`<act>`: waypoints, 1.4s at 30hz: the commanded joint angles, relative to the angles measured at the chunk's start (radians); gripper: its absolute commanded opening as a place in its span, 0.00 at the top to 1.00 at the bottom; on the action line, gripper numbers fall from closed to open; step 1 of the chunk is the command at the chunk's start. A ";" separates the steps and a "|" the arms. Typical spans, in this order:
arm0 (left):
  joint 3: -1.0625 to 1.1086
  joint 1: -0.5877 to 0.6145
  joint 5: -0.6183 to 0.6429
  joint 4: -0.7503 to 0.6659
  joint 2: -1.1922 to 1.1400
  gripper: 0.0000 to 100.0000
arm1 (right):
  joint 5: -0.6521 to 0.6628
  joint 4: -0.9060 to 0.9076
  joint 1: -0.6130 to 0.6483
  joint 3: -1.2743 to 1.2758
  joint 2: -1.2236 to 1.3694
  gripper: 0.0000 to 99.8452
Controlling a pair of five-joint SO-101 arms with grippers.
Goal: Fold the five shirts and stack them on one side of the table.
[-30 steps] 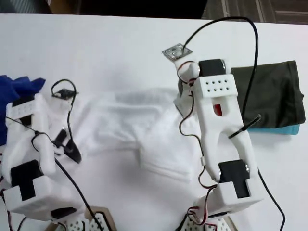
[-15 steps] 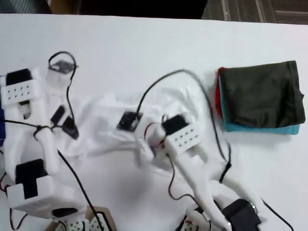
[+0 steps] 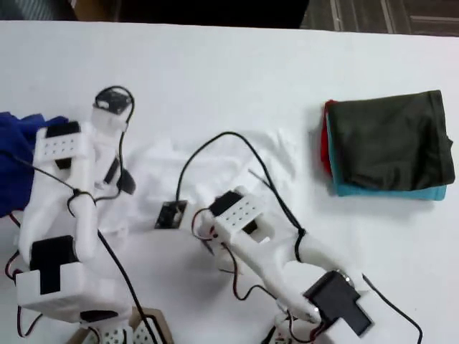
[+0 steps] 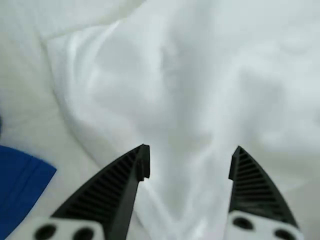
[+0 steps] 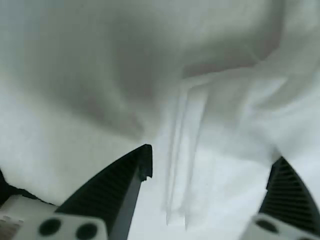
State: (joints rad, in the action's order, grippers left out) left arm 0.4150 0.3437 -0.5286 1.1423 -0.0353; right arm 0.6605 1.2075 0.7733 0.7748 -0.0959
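A crumpled white shirt (image 3: 215, 168) lies spread across the middle of the table. My left gripper (image 4: 190, 162) hangs open just above its left part, with white cloth (image 4: 200, 90) below the jaws and nothing between them. In the high view the left arm (image 3: 68, 179) stands over the shirt's left edge. My right gripper (image 5: 210, 175) is open over a stitched hem of the white shirt (image 5: 185, 165), low above its near edge. The right arm (image 3: 247, 226) leans in from the front. A blue shirt (image 3: 18, 158) lies bunched at the far left and shows as the blue shirt (image 4: 20, 185) beside the left jaw.
A folded stack (image 3: 391, 140) sits at the right side of the table, dark green on top with red and teal edges under it. Black cables (image 3: 215, 143) loop over the white shirt. The far strip of the white table (image 3: 215, 64) is bare.
The right arm swung from beside the folded stack across to the white shirt's near edge. The left arm moved away from the front edge and rightward over the shirt's left edge.
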 commanded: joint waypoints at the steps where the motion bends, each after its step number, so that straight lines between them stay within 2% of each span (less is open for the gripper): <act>1: 0.062 -0.005 0.011 -0.100 0.038 0.73 | 0.003 -0.030 -0.012 0.000 0.035 0.63; 7: 0.162 0.046 0.012 -0.252 0.038 0.73 | 0.005 -0.077 -0.090 -0.023 0.134 0.63; 10: 0.179 0.075 0.083 -0.290 0.038 0.73 | 0.003 -0.074 -0.114 -0.060 0.177 0.65; 14: 0.174 0.109 0.193 -0.293 0.038 0.73 | 0.003 -0.076 -0.119 -0.086 0.206 0.81; 19: 0.185 0.112 0.264 -0.313 0.037 0.72 | 0.003 -0.079 -0.119 -0.086 0.208 0.98; 24: 0.171 0.107 0.273 -0.330 -0.025 0.72 | 0.003 -0.054 -0.119 -0.095 0.206 0.98; 27: 0.133 0.107 0.273 -0.304 -0.052 0.72 | 0.006 0.021 -0.119 -0.153 0.206 0.98; 32: 0.122 0.106 0.275 -0.299 -0.069 0.72 | 0.015 0.170 -0.143 -0.361 0.206 0.98; 34: 0.122 0.106 0.275 -0.299 -0.071 0.72 | 0.064 0.216 -0.176 -0.459 0.216 0.98; 37: 0.122 0.106 0.275 -0.299 -0.071 0.72 | 0.120 0.251 -0.234 -0.589 0.219 0.98; 42: 0.122 0.103 0.275 -0.299 -0.072 0.72 | 0.124 0.282 -0.306 -0.783 0.271 0.98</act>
State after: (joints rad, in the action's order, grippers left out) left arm 0.5623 0.4480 -0.2616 0.8401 -0.1059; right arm 0.7772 1.4684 0.5048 0.1197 0.1450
